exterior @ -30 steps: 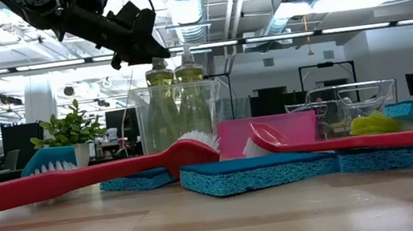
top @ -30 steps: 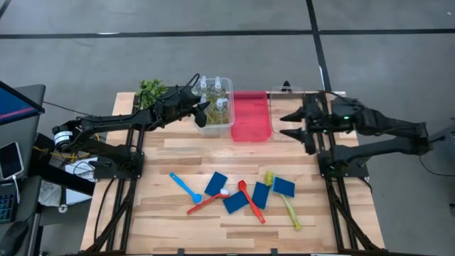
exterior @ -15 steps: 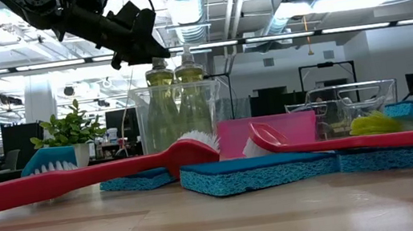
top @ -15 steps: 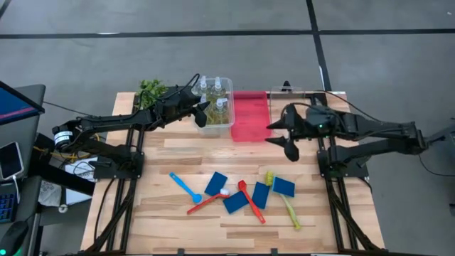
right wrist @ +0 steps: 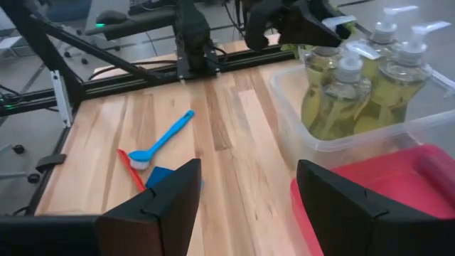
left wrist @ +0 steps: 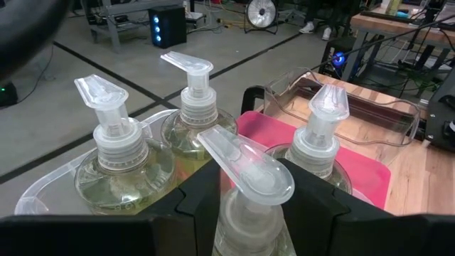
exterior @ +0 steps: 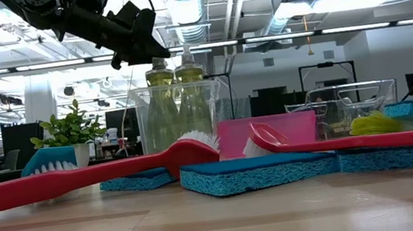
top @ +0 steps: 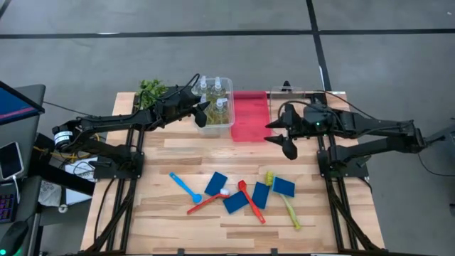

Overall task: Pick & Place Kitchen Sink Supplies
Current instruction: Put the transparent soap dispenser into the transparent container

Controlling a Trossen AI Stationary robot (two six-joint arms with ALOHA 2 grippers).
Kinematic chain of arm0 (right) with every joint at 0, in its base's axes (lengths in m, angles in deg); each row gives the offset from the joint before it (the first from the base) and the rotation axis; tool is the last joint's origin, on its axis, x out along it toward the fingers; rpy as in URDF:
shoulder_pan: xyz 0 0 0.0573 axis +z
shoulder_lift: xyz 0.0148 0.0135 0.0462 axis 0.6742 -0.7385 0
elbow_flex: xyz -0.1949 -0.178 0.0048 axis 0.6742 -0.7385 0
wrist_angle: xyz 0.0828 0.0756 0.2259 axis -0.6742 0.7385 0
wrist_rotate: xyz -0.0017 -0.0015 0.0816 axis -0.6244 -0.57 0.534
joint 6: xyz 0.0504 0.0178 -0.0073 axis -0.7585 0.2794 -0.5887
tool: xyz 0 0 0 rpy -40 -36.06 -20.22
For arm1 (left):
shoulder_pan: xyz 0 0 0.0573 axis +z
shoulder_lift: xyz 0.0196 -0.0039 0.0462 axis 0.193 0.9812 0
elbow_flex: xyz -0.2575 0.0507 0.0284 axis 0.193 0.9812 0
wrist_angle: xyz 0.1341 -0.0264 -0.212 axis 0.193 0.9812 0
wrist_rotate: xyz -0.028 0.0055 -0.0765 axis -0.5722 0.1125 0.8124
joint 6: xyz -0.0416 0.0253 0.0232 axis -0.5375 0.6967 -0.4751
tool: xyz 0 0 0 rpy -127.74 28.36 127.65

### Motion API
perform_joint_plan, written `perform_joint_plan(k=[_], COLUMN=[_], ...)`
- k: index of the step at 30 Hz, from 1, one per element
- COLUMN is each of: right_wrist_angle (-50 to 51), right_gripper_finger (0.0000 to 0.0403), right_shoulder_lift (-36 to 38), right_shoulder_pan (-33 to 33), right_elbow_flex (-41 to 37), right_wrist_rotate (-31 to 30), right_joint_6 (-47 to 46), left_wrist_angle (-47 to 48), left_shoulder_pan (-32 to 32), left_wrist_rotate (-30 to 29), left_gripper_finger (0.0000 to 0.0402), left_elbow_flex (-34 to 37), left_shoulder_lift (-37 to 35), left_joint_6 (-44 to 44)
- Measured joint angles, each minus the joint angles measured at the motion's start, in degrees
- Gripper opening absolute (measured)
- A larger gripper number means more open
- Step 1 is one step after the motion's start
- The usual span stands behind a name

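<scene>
Several clear bottles of yellow-green liquid (top: 213, 92) stand in a clear bin (top: 226, 125) at the table's far side. My left gripper (top: 203, 114) reaches over that bin's left wall and is shut on the nearest bottle (left wrist: 250, 186). My right gripper (top: 279, 136) hangs open in the air above the near right corner of the red bin (top: 250, 117), holding nothing. Flat blue sponges (top: 215, 183) and long-handled brushes, blue (top: 185, 188), red (top: 251, 201) and yellow-green (top: 289, 208), lie flat in the table's near middle. My left gripper pinches the bottle's neck (left wrist: 245, 213), just under the clear pump head, between its two fingers. The fingers come nearly level from the table's left, tipped slightly down. The bottle stands upright inside the clear bin beside the other bottles (right wrist: 323, 99).
A small green plant (top: 151, 91) stands at the far left, behind my left arm. A second clear bin (top: 297, 95) sits at the far right, past the red bin. Bare wood lies between the bins and the sponges.
My right gripper has swung toward the table's left, from beside the far-right clear bin to over the red bin's corner, staying open. My left gripper and its bottle have kept still.
</scene>
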Motion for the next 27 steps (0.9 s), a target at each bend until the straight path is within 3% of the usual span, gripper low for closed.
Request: perform_joint_plan(k=[11, 16, 20, 27], right_wrist_angle=[0.1, 7.1, 13.0, 12.4], right_gripper_finger=[0.0225, 0.0225, 0.0225, 0.0225], right_shoulder_lift=[-3.4, -3.8, -0.8, 10.5], right_shoulder_pan=[0.0, 0.1, -0.3, 0.1], right_elbow_flex=[0.0, 0.8, 2.3, 2.5], right_wrist_rotate=[0.0, 0.1, 0.0, -0.2], right_joint_6=[-2.0, -4.6, -4.8, -1.3], left_wrist_angle=[0.0, 0.0, 0.0, 0.0], left_shoulder_pan=[0.0, 0.0, 0.0, 0.0], left_wrist_rotate=[0.0, 0.0, 0.0, 0.0], left_gripper_finger=[0.0136, 0.0136, 0.0136, 0.0136], left_elbow_flex=[0.0, 0.0, 0.0, 0.0], left_shoulder_lift=[0.0, 0.0, 0.0, 0.0], left_joint_6=[0.0, 0.0, 0.0, 0.0])
